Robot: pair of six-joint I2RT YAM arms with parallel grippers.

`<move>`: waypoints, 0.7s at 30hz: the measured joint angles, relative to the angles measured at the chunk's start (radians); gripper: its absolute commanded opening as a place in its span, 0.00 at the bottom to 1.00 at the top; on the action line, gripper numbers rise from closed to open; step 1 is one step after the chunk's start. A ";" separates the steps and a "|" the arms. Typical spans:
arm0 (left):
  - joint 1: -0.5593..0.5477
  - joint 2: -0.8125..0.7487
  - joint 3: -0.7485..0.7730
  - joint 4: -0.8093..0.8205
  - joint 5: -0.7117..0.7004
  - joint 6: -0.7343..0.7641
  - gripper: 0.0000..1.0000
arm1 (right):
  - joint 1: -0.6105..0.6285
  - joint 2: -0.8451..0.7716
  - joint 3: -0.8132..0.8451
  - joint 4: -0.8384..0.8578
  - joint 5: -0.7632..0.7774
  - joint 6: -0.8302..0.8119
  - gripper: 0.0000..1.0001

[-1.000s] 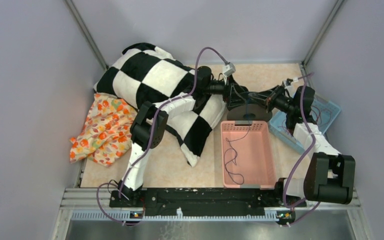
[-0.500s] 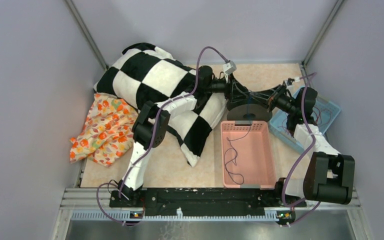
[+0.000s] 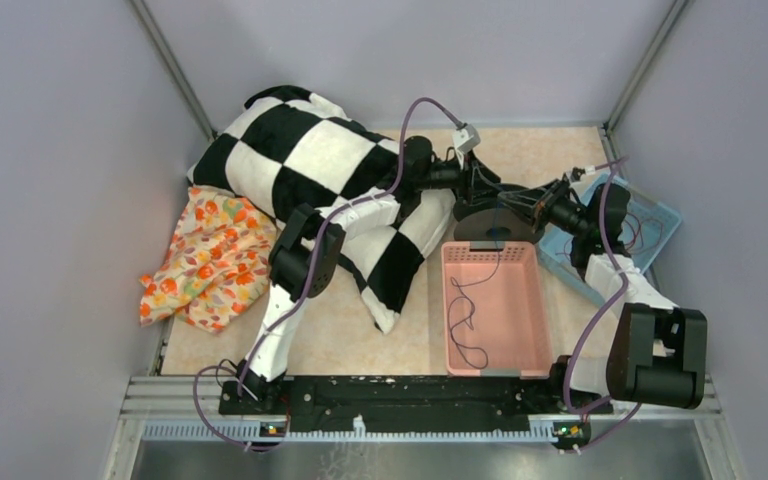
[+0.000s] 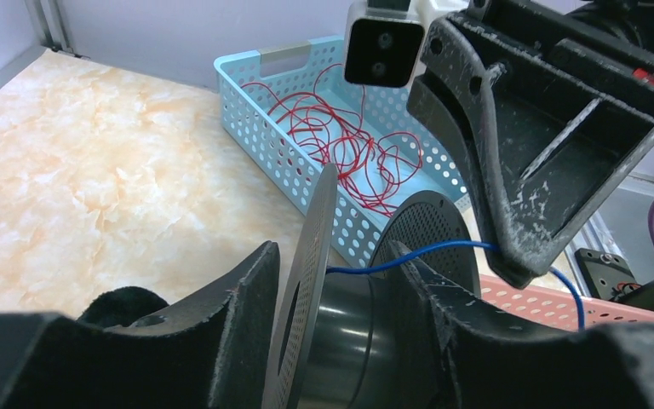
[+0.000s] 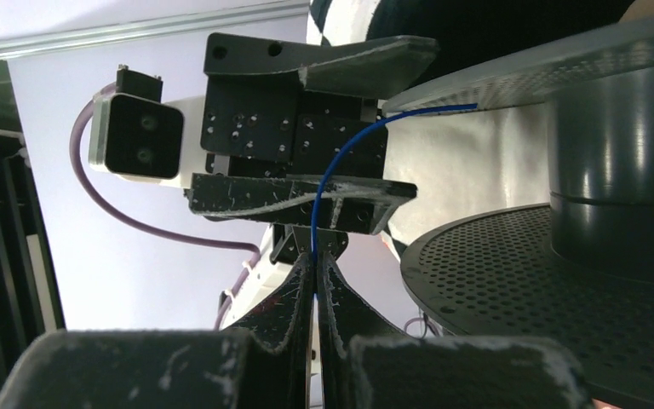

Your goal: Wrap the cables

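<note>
Here left jaws are open near the spool [image 4: 349, 328], right jaws pinch the cable [image 5: 324, 181].

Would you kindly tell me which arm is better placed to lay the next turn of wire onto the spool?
Right. The right gripper pinches the blue wire beside the spool; the left gripper is half open and holds nothing.

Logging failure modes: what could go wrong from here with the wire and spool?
1. The thin blue wire is pinched only at the right claw's tips, so it may slip free.
2. It meets the dark grey perforated spool near a flange edge and could ride off the core.
3. Slack looped in the pink plastic basket might snag.
</note>
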 measured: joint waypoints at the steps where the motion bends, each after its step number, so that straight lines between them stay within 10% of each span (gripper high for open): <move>1: -0.002 0.000 0.000 0.003 -0.002 0.000 0.51 | 0.000 0.000 -0.005 0.003 0.000 0.004 0.00; 21: -0.003 0.046 0.000 0.023 -0.010 0.005 0.47 | 0.000 0.032 -0.039 0.101 0.003 0.089 0.00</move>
